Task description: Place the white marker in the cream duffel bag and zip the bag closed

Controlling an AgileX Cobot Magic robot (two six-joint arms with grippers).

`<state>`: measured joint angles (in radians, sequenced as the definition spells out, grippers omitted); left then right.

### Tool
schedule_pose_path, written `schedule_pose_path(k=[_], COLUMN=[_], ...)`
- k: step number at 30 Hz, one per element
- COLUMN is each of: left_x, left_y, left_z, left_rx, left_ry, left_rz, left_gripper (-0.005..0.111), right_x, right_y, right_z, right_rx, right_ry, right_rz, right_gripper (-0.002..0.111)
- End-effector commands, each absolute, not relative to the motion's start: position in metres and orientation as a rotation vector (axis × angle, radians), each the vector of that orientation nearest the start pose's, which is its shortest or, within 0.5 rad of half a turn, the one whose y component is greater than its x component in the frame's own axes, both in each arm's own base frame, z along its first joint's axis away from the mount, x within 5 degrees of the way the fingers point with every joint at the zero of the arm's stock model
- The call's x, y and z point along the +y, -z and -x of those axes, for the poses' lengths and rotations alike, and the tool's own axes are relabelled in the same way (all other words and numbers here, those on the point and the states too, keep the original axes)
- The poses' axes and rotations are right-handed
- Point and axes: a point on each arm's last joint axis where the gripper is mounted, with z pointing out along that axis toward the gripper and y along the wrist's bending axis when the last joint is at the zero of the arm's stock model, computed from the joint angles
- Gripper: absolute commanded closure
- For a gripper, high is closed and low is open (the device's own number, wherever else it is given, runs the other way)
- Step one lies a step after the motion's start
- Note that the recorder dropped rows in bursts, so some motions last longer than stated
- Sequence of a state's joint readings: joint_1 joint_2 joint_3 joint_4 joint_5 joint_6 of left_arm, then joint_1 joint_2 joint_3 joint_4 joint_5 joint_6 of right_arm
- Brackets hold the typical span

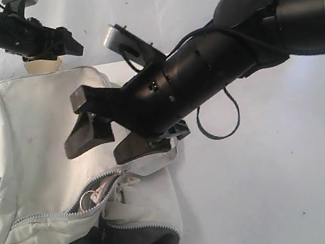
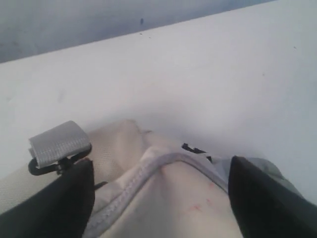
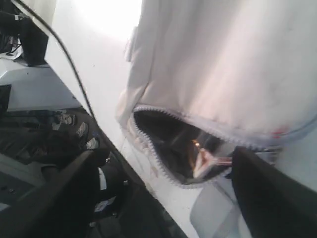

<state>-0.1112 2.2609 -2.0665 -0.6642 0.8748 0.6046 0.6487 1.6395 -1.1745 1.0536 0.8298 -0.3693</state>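
Note:
The cream duffel bag [image 1: 34, 130] lies on the left of the white table, its grey zipper [image 1: 59, 214] partly undone over dark lining [image 1: 131, 238]. My right gripper [image 1: 107, 144] reaches across and hangs open just above the bag, nothing between its fingers. In the right wrist view the bag [image 3: 223, 59] and its open mouth [image 3: 168, 144] sit beyond the open right gripper [image 3: 166, 198]. A pale pinkish thing [image 3: 205, 158] shows in the mouth; I cannot tell if it is the white marker. My left gripper [image 1: 70, 48] is at the bag's far end, open astride a zipper seam [image 2: 133, 183].
A grey webbing strap loop [image 2: 57, 144] sits beside one left finger. A black cable loop [image 1: 218, 122] hangs under the right arm. Bare white table [image 1: 281, 171] spreads right of the bag. Dark equipment [image 3: 39, 139] lies beyond the table edge.

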Motion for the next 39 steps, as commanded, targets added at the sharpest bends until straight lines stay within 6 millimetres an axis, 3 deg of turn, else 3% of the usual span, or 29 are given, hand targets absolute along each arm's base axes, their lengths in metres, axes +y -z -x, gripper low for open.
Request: schedule_pose_path(k=[1, 6, 11, 18, 32, 39], left_x=[-0.101, -0.093, -0.086, -0.091, -0.127, -0.131], left_y=[-0.273, -0.294, -0.324, -0.351, -0.323, -0.316], left_z=[-0.491, -0.470, -0.450, -0.402, -0.284, -0.243], left_rx=[2.372, 2.477, 2.489, 2.451, 2.541, 2.544], left_ry=[0.608, 0.534, 0.445, 0.428, 0.419, 0.470], left_rz=[-0.634, -0.719, -0.712, -0.828, -1.193, -1.259], left_gripper=[0.025, 0.040, 0.040, 0.040, 0.042, 0.043], right_x=[0.231, 0.209, 0.187, 0.166, 0.165, 0.167], right_y=[-0.277, -0.274, -0.268, -0.259, -0.250, -0.251], right_z=[-0.254, -0.270, -0.283, -0.298, -0.304, -0.305], right_rx=[2.607, 2.622, 2.643, 2.684, 2.683, 2.672], right_ry=[-1.258, -1.164, -1.055, -1.048, -1.036, -1.082], right_rz=[0.502, 0.466, 0.443, 0.343, 0.384, 0.353], right_gripper=[0.039, 0.039, 0.039, 0.039, 0.039, 0.039])
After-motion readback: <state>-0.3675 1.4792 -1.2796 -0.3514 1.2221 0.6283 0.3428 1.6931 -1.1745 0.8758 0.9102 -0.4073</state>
